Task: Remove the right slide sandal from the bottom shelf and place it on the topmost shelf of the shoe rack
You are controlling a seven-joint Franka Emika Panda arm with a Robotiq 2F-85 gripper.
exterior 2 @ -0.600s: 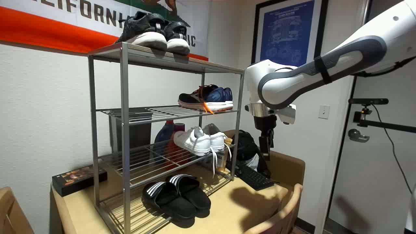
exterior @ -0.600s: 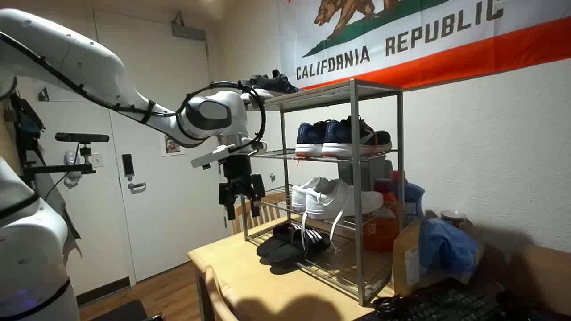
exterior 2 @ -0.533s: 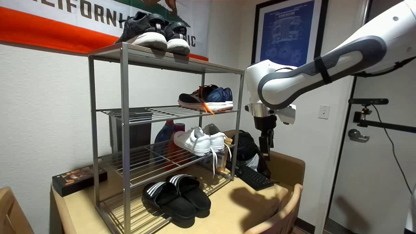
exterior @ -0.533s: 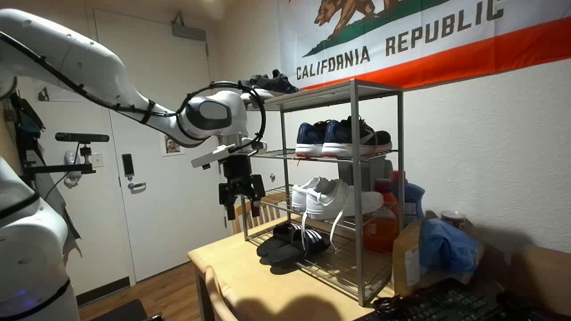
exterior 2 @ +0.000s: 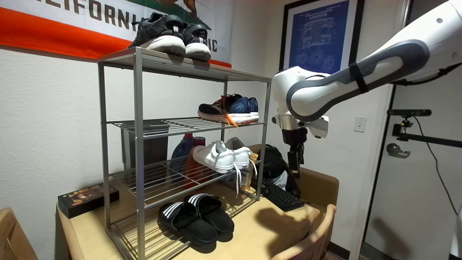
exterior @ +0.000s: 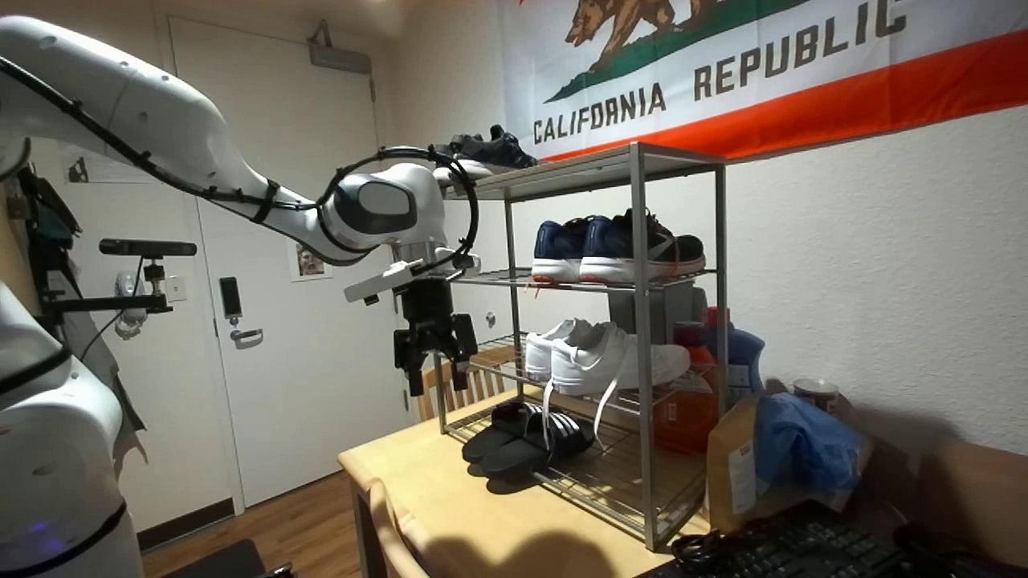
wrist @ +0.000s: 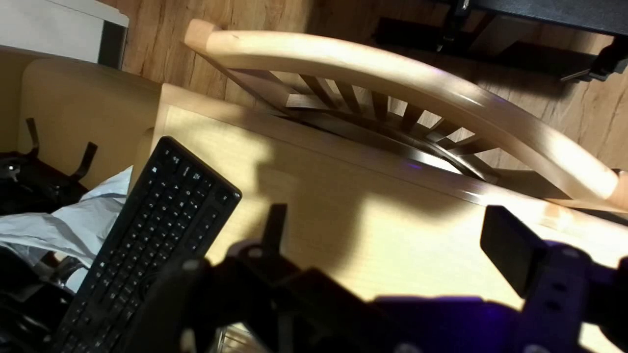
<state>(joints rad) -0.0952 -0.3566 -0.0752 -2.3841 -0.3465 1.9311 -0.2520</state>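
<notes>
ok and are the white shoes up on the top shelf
No, in an exterior view the white shoes sit two shelves below the top shelf, where black sneakers stand.

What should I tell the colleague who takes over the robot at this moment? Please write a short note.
Gripper: open, holds nothing, raised above the table.
Things: both black sandals lie on the bottom shelf, heels past its front edge; the right sandal is probably the one nearer the keyboard. On the top shelf: dark sneakers, toward one end.
Done: no sandal moved up yet.
To do: grasp the right sandal, draw it out, lift it and set it on the top shelf.
</notes>
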